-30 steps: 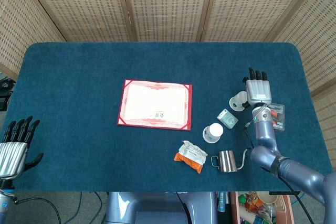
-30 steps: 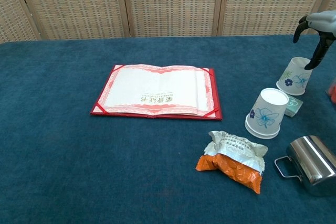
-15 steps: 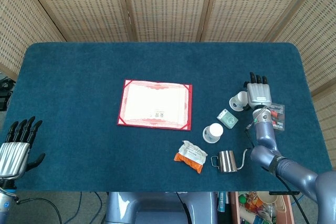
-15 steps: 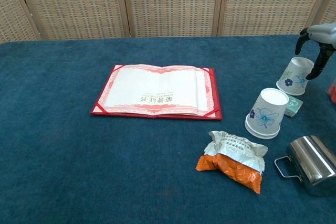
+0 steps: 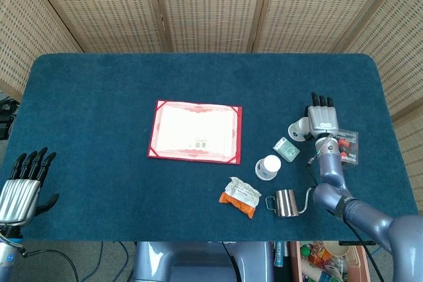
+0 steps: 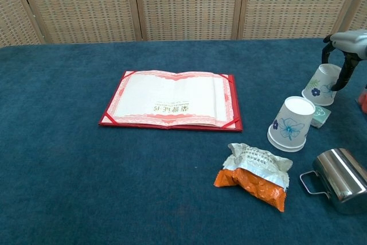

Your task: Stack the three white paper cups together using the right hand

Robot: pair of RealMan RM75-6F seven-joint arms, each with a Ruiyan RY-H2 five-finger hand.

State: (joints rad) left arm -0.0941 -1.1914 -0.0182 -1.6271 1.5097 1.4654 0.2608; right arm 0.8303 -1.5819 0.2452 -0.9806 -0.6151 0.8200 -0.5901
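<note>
Only two white paper cups with blue flowers show. One cup (image 5: 268, 166) (image 6: 291, 123) stands upside down right of centre. The other cup (image 5: 299, 128) (image 6: 321, 85) also stands upside down, further back and right. My right hand (image 5: 322, 119) (image 6: 346, 50) is right beside that further cup, fingers stretched out, with a finger above the cup's top and the dark thumb down its right side. I cannot tell whether the hand touches the cup. My left hand (image 5: 23, 186) hangs open off the table's near left corner, holding nothing.
An open red certificate folder (image 5: 195, 131) (image 6: 172, 100) lies mid-table. An orange snack packet (image 5: 240, 196) (image 6: 255, 175) and a steel mug (image 5: 285, 203) (image 6: 341, 179) sit near the front edge. A small green box (image 5: 287, 148) (image 6: 320, 117) lies between the cups, with a card packet (image 5: 348, 146) right of the hand.
My right hand has come down and nearer, closing in around the further cup, which shifted slightly. The left hand has sunk a little lower.
</note>
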